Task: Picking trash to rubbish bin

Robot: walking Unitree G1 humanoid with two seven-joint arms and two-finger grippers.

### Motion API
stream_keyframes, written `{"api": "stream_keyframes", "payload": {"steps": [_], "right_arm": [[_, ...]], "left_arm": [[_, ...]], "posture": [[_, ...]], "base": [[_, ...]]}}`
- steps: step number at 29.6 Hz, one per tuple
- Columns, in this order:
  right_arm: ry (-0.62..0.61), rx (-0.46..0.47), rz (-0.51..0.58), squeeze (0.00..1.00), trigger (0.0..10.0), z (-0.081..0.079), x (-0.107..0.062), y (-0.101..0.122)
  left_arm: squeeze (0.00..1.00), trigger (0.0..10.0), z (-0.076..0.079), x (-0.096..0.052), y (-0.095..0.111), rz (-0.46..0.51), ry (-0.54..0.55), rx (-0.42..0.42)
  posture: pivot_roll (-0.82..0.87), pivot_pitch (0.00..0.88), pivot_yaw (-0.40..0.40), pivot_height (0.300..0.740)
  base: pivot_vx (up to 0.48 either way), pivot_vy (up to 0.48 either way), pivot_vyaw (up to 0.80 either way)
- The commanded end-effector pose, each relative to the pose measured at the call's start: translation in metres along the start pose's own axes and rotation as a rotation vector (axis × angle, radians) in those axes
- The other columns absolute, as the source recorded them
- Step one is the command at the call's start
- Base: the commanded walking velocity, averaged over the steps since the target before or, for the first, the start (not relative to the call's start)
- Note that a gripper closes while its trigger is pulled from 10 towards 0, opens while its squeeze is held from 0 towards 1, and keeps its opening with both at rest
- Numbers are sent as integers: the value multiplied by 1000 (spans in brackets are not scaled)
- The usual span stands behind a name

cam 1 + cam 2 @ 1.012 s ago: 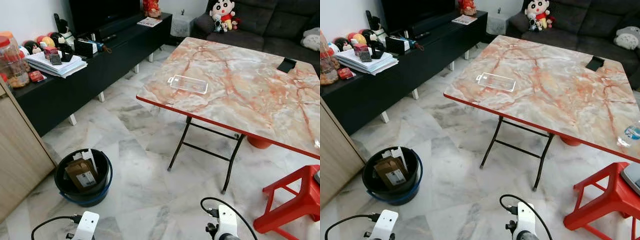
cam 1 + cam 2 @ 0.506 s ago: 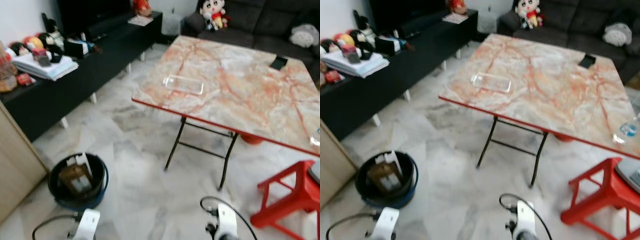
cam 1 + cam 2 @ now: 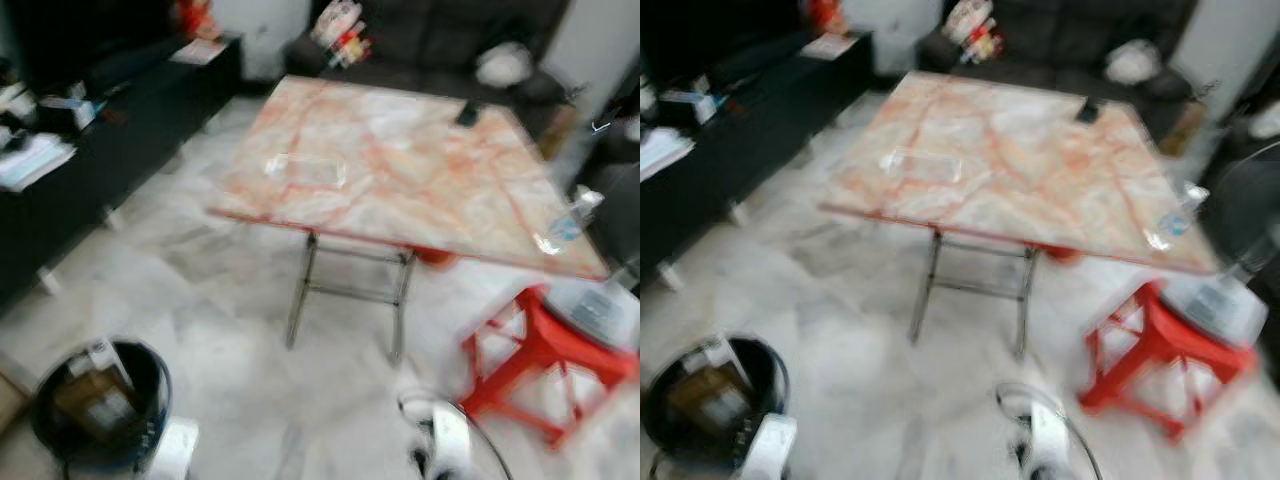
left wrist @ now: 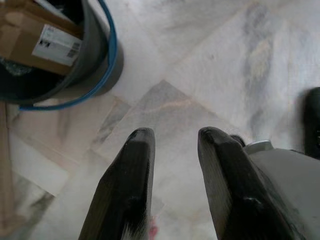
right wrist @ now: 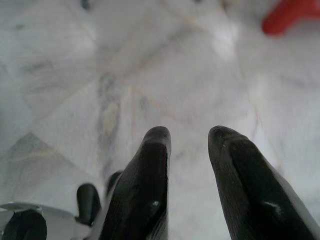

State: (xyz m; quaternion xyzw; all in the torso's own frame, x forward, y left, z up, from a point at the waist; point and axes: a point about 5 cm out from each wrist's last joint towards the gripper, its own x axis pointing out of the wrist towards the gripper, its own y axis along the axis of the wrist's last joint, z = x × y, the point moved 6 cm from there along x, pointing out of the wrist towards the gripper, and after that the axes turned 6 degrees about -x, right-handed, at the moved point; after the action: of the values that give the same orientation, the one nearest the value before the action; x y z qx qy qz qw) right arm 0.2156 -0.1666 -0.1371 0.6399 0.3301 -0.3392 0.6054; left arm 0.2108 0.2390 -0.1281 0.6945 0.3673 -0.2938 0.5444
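Note:
The black rubbish bin (image 3: 95, 405) with a blue rim stands on the floor at the lower left, with a cardboard box (image 4: 35, 35) inside it. On the marble-patterned folding table (image 3: 420, 170) lies a clear plastic tray (image 3: 305, 170). A clear plastic bottle (image 3: 565, 222) is at the table's right edge. Both arms hang low over the marble floor. My left gripper (image 4: 176, 134) is open beside the bin (image 4: 100, 55), with nothing between its fingers. My right gripper (image 5: 191, 132) is open over bare floor tiles. The eye views are blurred.
A red plastic stool (image 3: 540, 350) stands right of the table, with something pale on top. A long black TV bench (image 3: 90, 130) runs along the left wall. A dark sofa (image 3: 430, 40) is behind the table. Open floor lies between me and the table.
The camera has swung to the right and blurred. The bin now sits in the lower left corner, and the stool and bottle show more fully. Both arms still hang low.

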Motion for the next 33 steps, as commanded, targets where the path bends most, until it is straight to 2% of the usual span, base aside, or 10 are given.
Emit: {"api": "stream_keyframes", "payload": {"steps": [1,10,14,15,16,21,22,27,28,33], "right_arm": [[-23,3,6,0,10000,10,0,4],[-16,1,6,0,10000,7,0,4],[1,-35,70,0,10000,4,1,23],[15,-85,118,0,10000,1,2,40],[15,-85,118,0,10000,1,2,40],[37,-149,237,0,10000,-4,0,78],[47,-167,318,0,10000,-8,-3,104],[95,-202,497,0,10000,-26,-14,156],[135,-209,602,0,10000,-40,-24,185],[196,-205,820,0,10000,-63,-52,241]], "left_arm": [[0,10000,8,1,6,7,-15,-3],[0,10000,7,1,7,9,-12,-7],[0,10000,3,2,29,94,10,-31],[0,10000,-8,2,51,175,62,-99],[0,10000,-8,2,51,175,62,-99],[0,10000,-29,-4,97,350,139,-249],[0,10000,-34,-10,124,449,141,-288],[0,10000,-32,-24,175,625,101,-306],[0,10000,-28,-35,203,726,75,-290],[0,10000,-25,-62,254,915,73,-268]], "posture": [[113,42,-79,740],[115,43,-77,740],[116,42,-77,740],[111,38,-80,740],[111,38,-80,740],[117,38,-85,740],[116,38,-85,740],[108,34,-83,740],[106,26,-79,740],[102,15,-71,740]], "base": [[0,0,-775],[0,0,-777],[0,0,0],[0,0,0],[0,0,0],[0,0,0],[0,0,0],[0,0,0],[0,0,0],[0,0,0]]}}
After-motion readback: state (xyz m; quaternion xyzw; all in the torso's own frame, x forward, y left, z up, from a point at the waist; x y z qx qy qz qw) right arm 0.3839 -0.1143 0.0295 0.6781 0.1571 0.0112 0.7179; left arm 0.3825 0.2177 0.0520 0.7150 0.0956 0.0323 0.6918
